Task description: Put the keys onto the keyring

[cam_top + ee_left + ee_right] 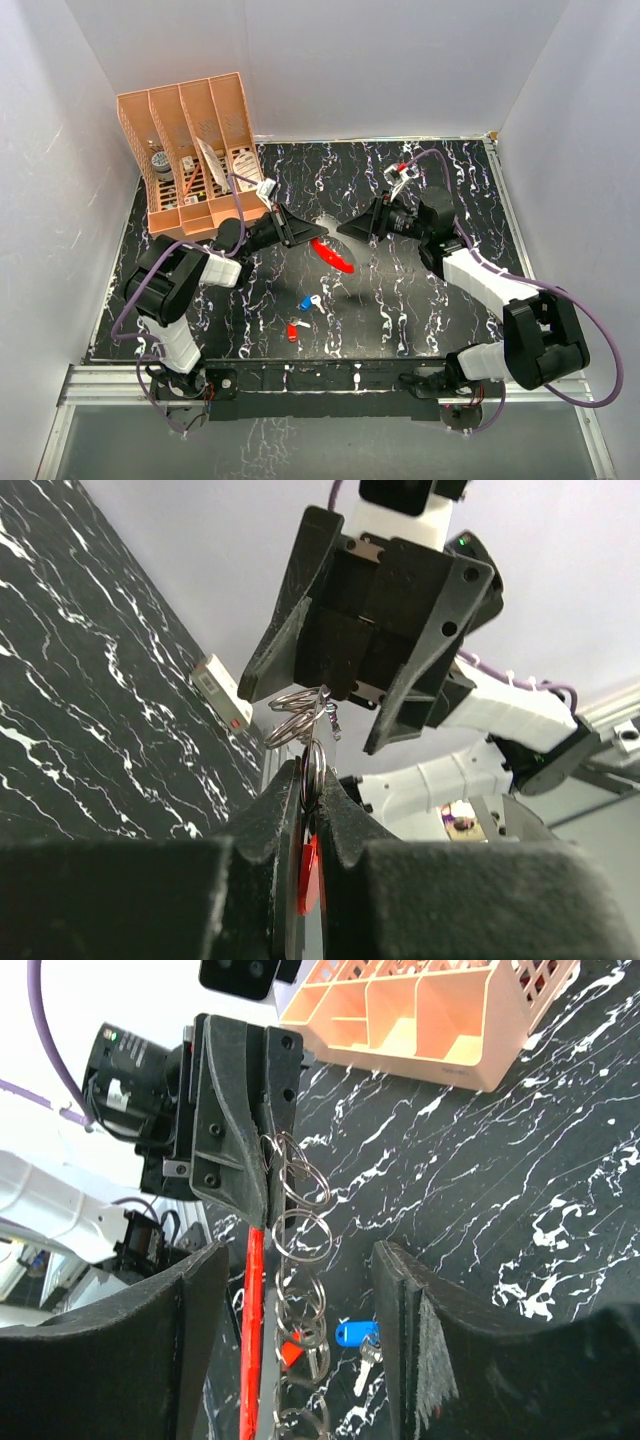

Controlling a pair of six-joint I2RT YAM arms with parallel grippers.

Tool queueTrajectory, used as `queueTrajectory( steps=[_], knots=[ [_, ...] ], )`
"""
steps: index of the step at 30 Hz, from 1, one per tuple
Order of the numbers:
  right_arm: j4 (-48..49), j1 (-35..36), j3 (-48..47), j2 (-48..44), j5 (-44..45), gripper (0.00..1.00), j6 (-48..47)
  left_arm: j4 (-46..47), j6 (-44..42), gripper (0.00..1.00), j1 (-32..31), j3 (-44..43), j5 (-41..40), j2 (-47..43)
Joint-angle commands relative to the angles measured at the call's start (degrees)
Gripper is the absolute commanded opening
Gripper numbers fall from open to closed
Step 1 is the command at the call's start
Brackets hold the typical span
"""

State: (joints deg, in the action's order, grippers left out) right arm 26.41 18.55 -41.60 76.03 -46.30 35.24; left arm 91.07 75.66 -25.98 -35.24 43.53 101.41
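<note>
My left gripper is shut on the keyring and holds it above the middle of the table. In the left wrist view its fingers pinch the red strip and a silver ring. In the right wrist view the keyring's red strip hangs from the left gripper beside a chain of silver rings. My right gripper faces it, open and empty, its jaws on either side of the rings. The blue key and the red key lie on the table below, also seen in the right wrist view: blue and red.
A peach desk organizer holding small items stands at the back left. The small white block beside it is the camera on my left gripper. The red and white piece at the back is part of my right arm. White walls close in the table.
</note>
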Motion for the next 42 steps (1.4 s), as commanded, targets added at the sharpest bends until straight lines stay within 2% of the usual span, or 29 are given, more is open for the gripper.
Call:
queueTrajectory(
  steps=[1,16,35,42],
  knots=[
    [0.1,-0.5,-2.1,0.3,-4.7,0.54,-2.9,11.3,0.7,0.00,0.0,-3.7,8.2,-0.1],
    [13.1,-0.5,-0.1,5.4,-12.2,0.40,4.5,11.3,1.1,0.00,-0.9,-6.4,14.2,2.5],
    [15.2,-0.4,0.1,7.1,-13.4,0.30,5.7,11.3,3.3,0.00,-3.9,-12.3,16.1,7.2],
    [16.0,-0.4,0.2,7.8,-13.2,0.16,6.2,11.3,2.9,0.00,-4.4,-12.0,16.2,7.4]
  ],
)
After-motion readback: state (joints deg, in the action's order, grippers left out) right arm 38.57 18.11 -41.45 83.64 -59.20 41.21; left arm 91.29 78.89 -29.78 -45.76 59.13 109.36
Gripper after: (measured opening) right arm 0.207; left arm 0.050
